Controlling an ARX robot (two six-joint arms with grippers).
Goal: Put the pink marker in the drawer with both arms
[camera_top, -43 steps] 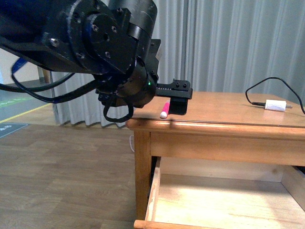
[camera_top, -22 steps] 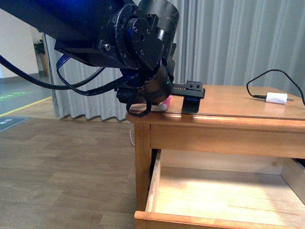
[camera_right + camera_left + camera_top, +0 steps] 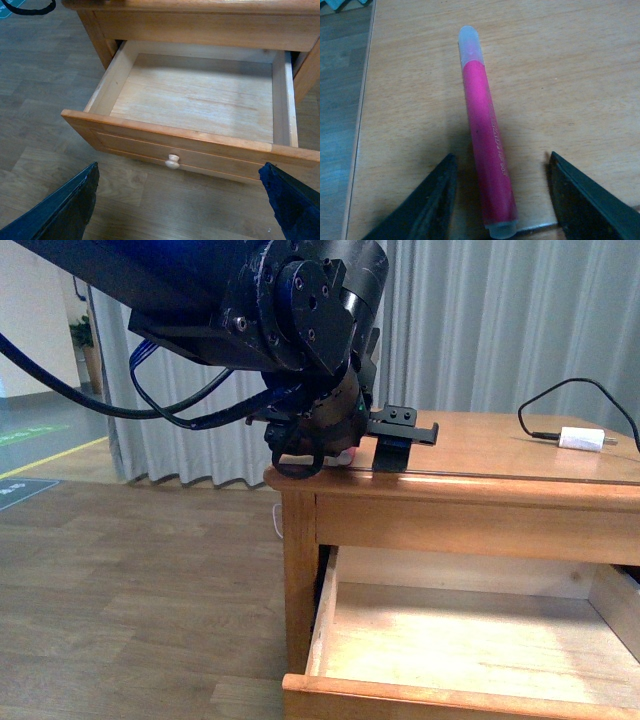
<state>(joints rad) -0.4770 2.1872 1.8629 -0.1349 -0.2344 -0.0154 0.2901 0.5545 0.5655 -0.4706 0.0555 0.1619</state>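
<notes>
Pink marker [image 3: 485, 135] lies loose on the wooden surface [image 3: 580, 75], near its left edge and not yet gripped.
Left jaws stand open astride one end of the marker, holding nothing. It lies nearer one jaw than the other, so an uneven close could skew the round barrel or send it rolling, and the edge is near. A pinch this far toward the end may also let it swing or slip on the lift. Lower right, the drawer [image 3: 165, 131] is pulled out and bare inside. Right jaws hang wide open and empty over its front, where a careless dip could push it shut.
</notes>
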